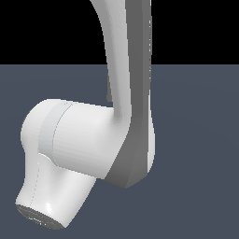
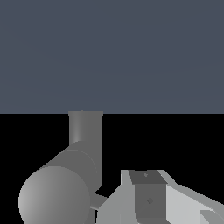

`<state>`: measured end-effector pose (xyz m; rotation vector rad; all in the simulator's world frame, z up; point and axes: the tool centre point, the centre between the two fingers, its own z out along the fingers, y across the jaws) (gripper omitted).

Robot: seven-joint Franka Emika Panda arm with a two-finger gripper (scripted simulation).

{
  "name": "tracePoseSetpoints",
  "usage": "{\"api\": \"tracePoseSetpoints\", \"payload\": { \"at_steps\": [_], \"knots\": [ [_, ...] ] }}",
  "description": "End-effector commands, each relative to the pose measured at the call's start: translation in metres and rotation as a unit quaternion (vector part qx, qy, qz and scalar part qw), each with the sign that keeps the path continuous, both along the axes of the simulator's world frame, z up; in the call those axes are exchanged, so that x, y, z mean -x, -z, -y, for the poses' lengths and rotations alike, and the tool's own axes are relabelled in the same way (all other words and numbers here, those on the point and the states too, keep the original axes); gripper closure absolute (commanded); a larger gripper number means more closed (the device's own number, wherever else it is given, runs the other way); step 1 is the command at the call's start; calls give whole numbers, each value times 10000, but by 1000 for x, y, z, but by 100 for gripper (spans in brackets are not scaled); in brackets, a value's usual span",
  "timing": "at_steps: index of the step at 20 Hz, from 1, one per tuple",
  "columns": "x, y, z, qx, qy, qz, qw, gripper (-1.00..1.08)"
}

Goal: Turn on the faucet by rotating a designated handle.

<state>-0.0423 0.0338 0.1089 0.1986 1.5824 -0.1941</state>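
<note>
In the wrist view the grey faucet is very close: a thick cylinder with a rounded end, and a thinner tube leading away from it. A short grey stub, seemingly the handle, pokes out from the cylinder toward my gripper. Only part of the gripper shows, as white housing with a grey finger right beside the stub. I cannot tell whether they touch or how the jaws stand. In the exterior view only a thin grey sliver of the faucet shows, just left of the arm's upright link; the handle and gripper are hidden.
The white robot arm fills most of the exterior view, its lower link running down toward the frame's bottom edge. Behind it lies a flat blue-grey floor under a black background.
</note>
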Motion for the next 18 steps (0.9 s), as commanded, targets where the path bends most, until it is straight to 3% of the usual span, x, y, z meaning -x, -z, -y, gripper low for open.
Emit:
{"api": "tracePoseSetpoints", "payload": {
  "at_steps": [1, 10, 11, 18],
  "knots": [
    [1, -15, 5, 13, 24, 75, 10000, 108],
    [3, -42, 12, 13, 11, 102, 9999, 108],
    [4, -21, 16, 1, 51, -94, 9999, 108],
    [9, -39, 35, 6, 31, 6, 10000, 108]
  ]
}}
